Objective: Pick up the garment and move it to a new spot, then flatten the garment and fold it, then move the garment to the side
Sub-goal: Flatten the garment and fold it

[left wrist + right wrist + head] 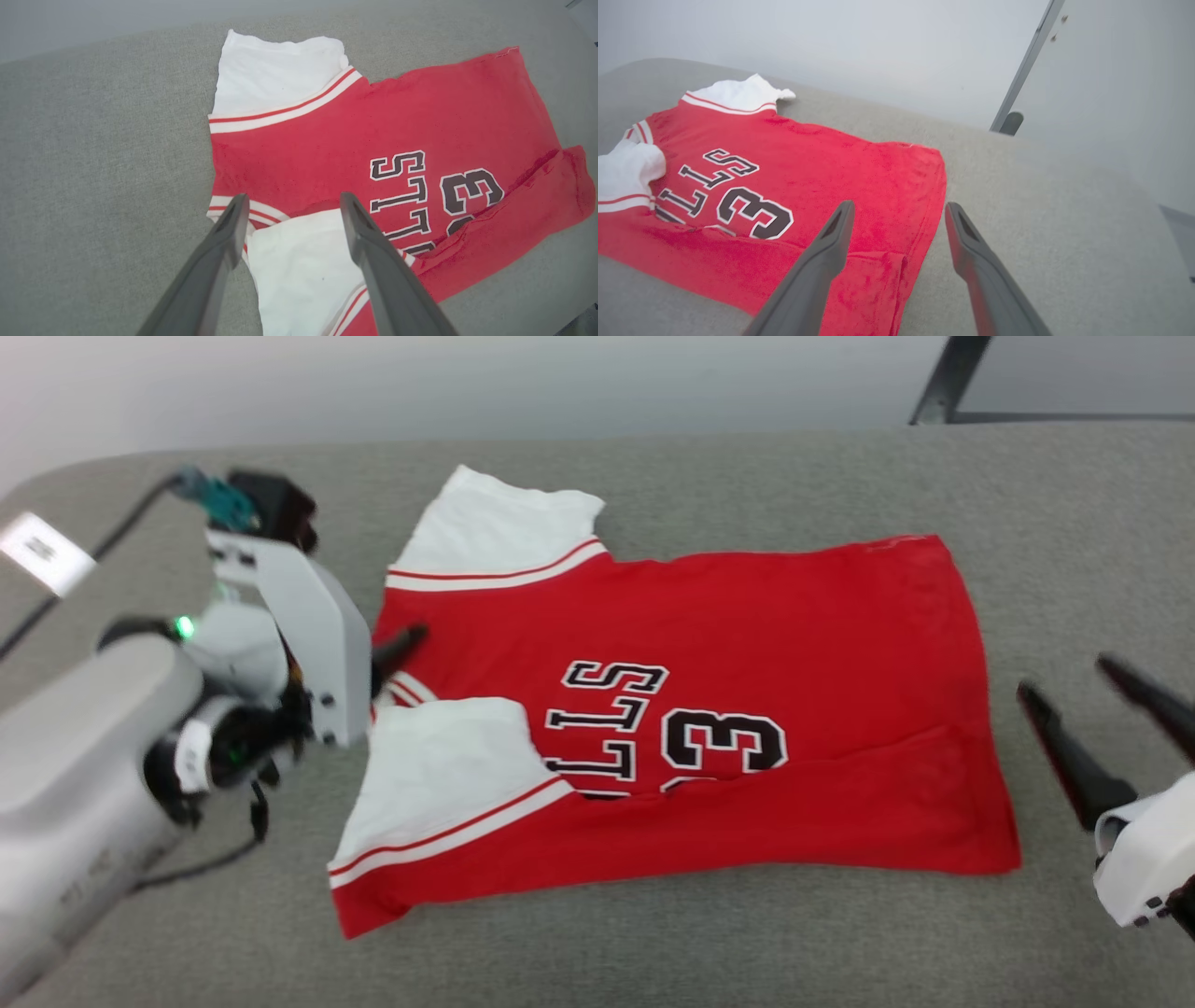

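Fingers (376, 261) spread, empty, both grippers. Garment (747, 644) long axis runs frame left to right. Left gripper (294, 199) over sleeve end, right gripper (1066, 677) just off hem.

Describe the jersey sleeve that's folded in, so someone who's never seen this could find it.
On the grey surface lies a red jersey with black lettering. Its white sleeve nearest the robot is folded onto the red front, covering some letters; the other sleeve lies flat on the grey.
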Available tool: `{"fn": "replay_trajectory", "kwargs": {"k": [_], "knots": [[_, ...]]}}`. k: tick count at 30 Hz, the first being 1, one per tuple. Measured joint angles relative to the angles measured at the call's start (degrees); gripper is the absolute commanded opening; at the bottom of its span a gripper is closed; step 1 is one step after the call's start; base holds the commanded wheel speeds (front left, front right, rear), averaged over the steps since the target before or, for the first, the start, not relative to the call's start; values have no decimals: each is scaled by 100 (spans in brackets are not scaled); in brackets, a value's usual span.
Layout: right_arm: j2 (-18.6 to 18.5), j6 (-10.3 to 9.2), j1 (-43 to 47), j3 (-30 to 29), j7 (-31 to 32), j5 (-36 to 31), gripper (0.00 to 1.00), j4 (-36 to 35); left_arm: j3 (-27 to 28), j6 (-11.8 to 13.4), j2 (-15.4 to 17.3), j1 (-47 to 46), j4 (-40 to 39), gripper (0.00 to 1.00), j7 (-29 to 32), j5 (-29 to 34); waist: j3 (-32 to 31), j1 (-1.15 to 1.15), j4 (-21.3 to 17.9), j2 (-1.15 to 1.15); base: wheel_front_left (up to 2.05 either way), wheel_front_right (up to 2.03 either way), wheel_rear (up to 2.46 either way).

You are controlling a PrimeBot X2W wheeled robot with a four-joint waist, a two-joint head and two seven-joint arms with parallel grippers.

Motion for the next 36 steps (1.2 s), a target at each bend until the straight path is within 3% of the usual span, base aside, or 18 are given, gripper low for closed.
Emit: {"fn": "replay_trajectory", "kwargs": {"k": [3, 5, 7, 12, 16, 21, 29, 36], "knots": [[-94, 2, 5, 191, -1207, -514, 100, -45, 100, -243, -102, -169, 386, 100, -333, 166, 57, 0, -128, 0, 0, 0, 0], [103, 3, 26, 246, -2313, -989, 100, 49, 245, -450, -211, -326, 740, 100, -641, 229, 117, 0, -286, 0, 0, 0, 0], [185, 3, 27, 250, -2639, -1139, 100, 100, 287, -489, -241, -394, 861, 100, -761, 254, 140, 0, -342, 0, 0, 0, 0], [778, 3, 47, 222, -4062, -1783, 100, 348, 510, -829, -403, -743, 1551, 100, -1411, 517, 303, 0, -697, 0, 0, 0, 0], [1023, 3, 53, 185, -4312, -1875, 100, 404, 608, -987, -499, -989, 1909, 100, -1728, 649, 423, 0, -860, 0, 0, 0, 0], [1198, 3, 33, 210, -4447, -1945, 100, 424, 595, -1112, -581, -1287, 2625, 100, -1650, 762, 676, 0, -1115, 0, 0, 0, 0], [1373, 3, -64, 242, -4510, -1945, 100, 298, 231, -1517, -530, -1916, 3644, 100, -388, 884, 1138, 0, -1524, 0, 0, 0, 0], [1485, 3, -51, 333, -4496, -1794, 100, 245, 0, -1648, -445, -2492, 4303, 100, 853, 939, 1552, 0, -1809, 0, 0, 0, 0]]}}
